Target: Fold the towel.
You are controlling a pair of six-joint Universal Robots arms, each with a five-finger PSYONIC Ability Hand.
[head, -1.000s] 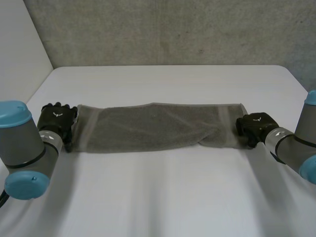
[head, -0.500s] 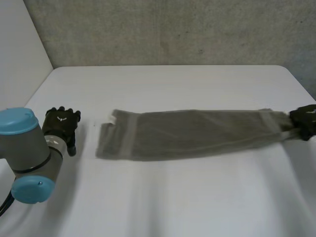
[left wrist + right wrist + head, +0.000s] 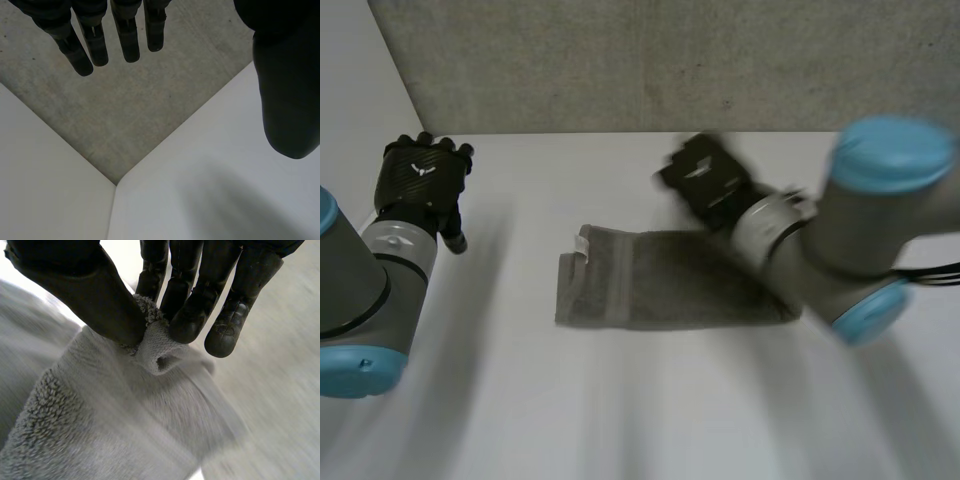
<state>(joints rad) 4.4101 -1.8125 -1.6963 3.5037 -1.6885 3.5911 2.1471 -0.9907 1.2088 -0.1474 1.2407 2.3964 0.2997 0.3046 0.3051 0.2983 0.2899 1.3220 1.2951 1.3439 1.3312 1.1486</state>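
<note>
- Towel (image 3: 650, 290): grey, lying across the middle of the tabletop (image 3: 620, 420). Its left end lies flat, with a small white tag (image 3: 582, 243) at the far corner. Its right end is lifted off the surface.
- Right hand (image 3: 705, 180): in the right wrist view you see the thumb pressed toward the fingers (image 3: 187, 320), with a rolled bit of the towel's edge pinched between them. The rest of the cloth falls away beneath the palm.
- Left hand (image 3: 420, 180): raised near the far left corner of the tabletop, well apart from the towel. Its fingers (image 3: 130, 35) are straight, the thumb is spread wide, and it holds nothing.
- Change: a second ago the towel lay stretched as a long strip between both hands. The left hand has since let go and risen clear. The right hand first dragged the strip toward the right edge, then swung its end up and back over the middle. The part left lying on the tabletop now looks much shorter.
- Meaning for the task: read this as the crosswise fold under way, carried by one hand alone. The held end is not yet laid down. Expect to bring it over to the tagged end and line up the edges before you release. With nothing pinning the left end, that end may slide or bunch.
</note>
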